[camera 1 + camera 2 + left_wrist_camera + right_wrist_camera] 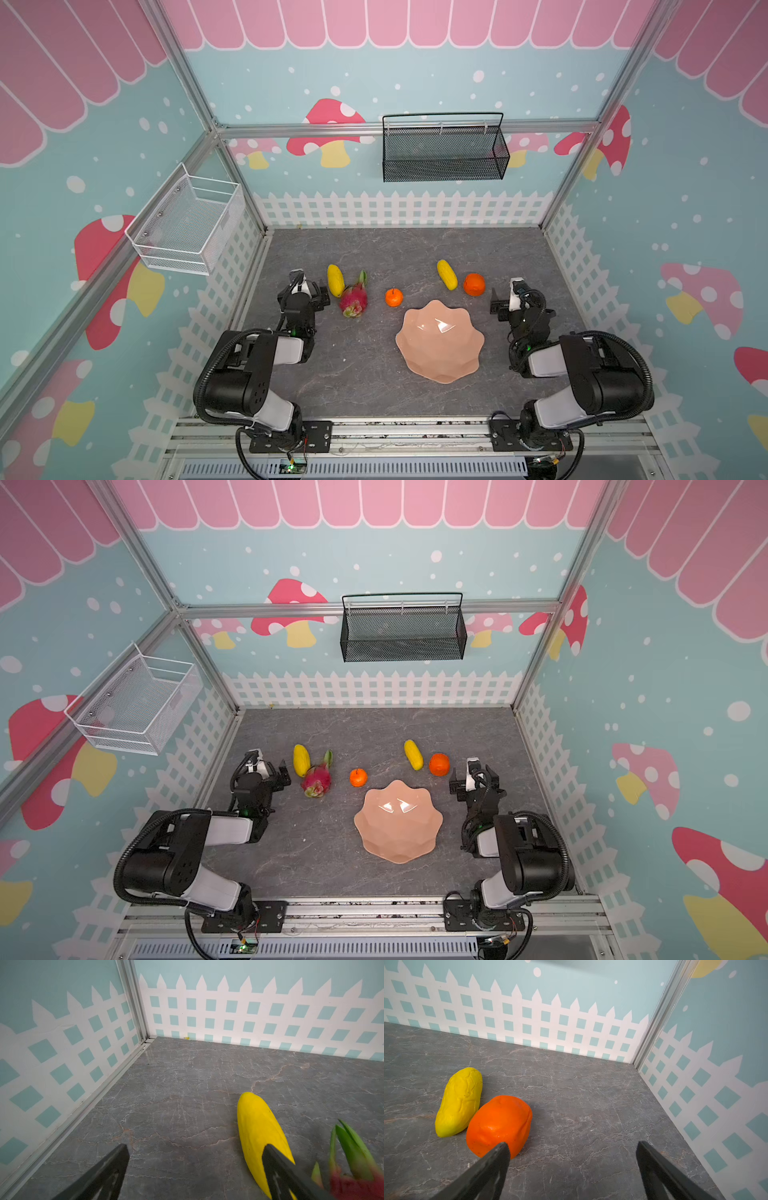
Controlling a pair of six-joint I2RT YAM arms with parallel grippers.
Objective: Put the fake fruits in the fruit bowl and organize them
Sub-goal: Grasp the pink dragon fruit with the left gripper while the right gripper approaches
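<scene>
All the fake fruits lie on the grey table in both top views. A yellow mango (335,280) touches the magenta dragon fruit (354,302), and a small orange (393,297) sits alone. Another yellow mango (447,274) lies just left of a bigger orange (474,284). The peach-pink fruit bowl (440,345) stands empty in front of them. My left gripper (309,286) is open just left of the first mango (259,1132), holding nothing (196,1146). My right gripper (509,291) is open and empty (572,1143), just right of the bigger orange (499,1124).
A white mesh basket (187,224) hangs on the left wall and a black mesh basket (444,151) on the back wall, both well above the table. Fence-patterned walls close in the left, back and right. An aluminium rail (395,432) runs along the front edge.
</scene>
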